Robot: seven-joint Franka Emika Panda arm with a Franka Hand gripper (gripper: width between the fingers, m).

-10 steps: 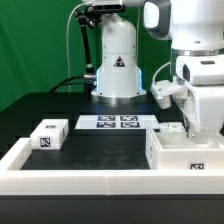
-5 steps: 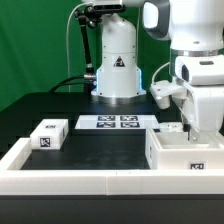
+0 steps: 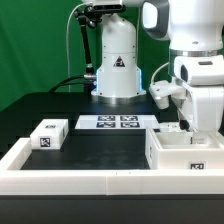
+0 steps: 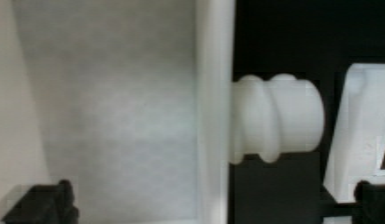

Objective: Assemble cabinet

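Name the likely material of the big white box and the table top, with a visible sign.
Cabinet body: probably white plastic, matte; uniform walls without grain. Table: black, matte, material unclear; it shows no glare.

The cabinet body [image 3: 186,152], a large white box with a small black-and-white tag on its front face, lies with its open side up on the table [image 3: 100,148] at the exterior view's right. A small white tagged block [image 3: 48,134] lies well apart from it, at the left.
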